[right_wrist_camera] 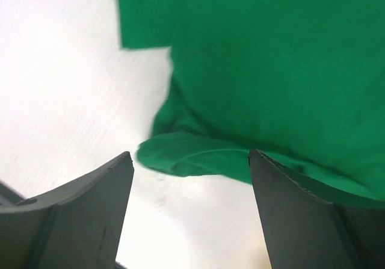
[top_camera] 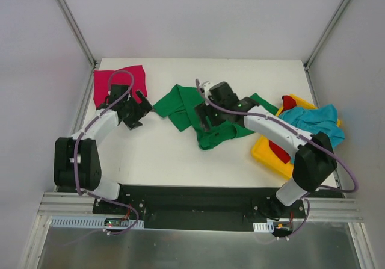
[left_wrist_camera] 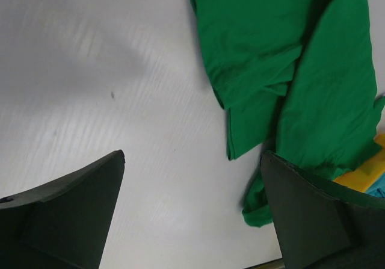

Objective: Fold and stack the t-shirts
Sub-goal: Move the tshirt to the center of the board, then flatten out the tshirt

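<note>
**Green tee: flattening before the fold**

Green tee lies crumpled at the centre of the desk. Its long axis runs roughly 9 to 3 o'clock, with a bunched lump pointing to 6. Right claw hovers over it, jaws apart and empty. Left claw gapes over bare desk at its 9 o'clock. The step looks like spreading. Next, each claw should pinch a corner and pull outward.

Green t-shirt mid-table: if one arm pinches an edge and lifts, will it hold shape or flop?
Likely floppy: the green t-shirt lies rumpled in overlapping folds, so it should drape and unfold from a single pinch. It is probably light, since the cloth looks thin and lies flat. Pushed, it would likely bunch rather than slide on the white table.
</note>
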`<state>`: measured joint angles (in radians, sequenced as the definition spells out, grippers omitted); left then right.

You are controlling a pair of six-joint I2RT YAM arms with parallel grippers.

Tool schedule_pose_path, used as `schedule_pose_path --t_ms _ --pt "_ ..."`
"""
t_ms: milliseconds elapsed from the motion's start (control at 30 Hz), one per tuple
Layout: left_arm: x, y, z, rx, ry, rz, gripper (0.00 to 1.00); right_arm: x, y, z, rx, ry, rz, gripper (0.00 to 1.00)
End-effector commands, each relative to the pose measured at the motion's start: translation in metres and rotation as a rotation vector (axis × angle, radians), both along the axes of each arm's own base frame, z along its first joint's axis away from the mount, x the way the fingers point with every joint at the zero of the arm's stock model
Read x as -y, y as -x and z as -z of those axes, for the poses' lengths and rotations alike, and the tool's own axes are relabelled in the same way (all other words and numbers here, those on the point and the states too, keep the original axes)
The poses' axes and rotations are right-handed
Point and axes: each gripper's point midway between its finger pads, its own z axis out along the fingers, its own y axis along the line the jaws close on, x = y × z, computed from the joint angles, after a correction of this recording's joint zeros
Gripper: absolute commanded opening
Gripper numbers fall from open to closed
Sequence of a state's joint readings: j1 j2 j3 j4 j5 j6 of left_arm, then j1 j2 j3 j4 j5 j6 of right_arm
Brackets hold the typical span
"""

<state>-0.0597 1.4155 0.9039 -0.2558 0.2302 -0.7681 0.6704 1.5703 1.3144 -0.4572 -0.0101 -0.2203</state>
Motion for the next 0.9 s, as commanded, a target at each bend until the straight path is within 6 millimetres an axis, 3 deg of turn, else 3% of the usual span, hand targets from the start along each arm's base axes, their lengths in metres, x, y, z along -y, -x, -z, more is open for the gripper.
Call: schedule_pose_path --t_ms 0,133,367,533,633,700,800,867 --pt "0.013 -0.045 -0.002 0.055 0.002 0.042 0.92 -0.036 0.033 0.028 -0.098 -0.052 -0.066 0.79" --pt "0.018 -0.066 0.022 -0.001 -0.017 0.033 0.83 -0.05 0.047 0.058 -0.122 -0.107 -0.035 0.79" --pt "0.03 -0.077 0.061 -0.093 -0.088 0.054 0.74 -0.052 0.052 0.091 -0.135 -0.089 0.028 0.77" --pt "0.044 -0.085 0.076 -0.128 -0.114 0.095 0.49 -0.041 0.047 0.109 -0.085 0.022 0.086 0.74" --pt "0.05 -0.091 0.079 -0.142 -0.121 0.12 0.27 -0.035 0.042 0.113 -0.079 0.057 0.138 0.58" --pt "0.047 -0.091 0.079 -0.144 -0.159 0.119 0.01 -0.03 0.04 0.109 -0.063 0.065 0.164 0.43" --pt "0.035 -0.093 0.063 -0.102 -0.243 0.11 0.0 -0.014 0.034 0.087 0.01 0.073 0.228 0.13" --pt "0.018 -0.094 0.041 -0.043 -0.344 0.072 0.0 0.003 0.03 0.056 0.086 0.083 0.257 0.03"
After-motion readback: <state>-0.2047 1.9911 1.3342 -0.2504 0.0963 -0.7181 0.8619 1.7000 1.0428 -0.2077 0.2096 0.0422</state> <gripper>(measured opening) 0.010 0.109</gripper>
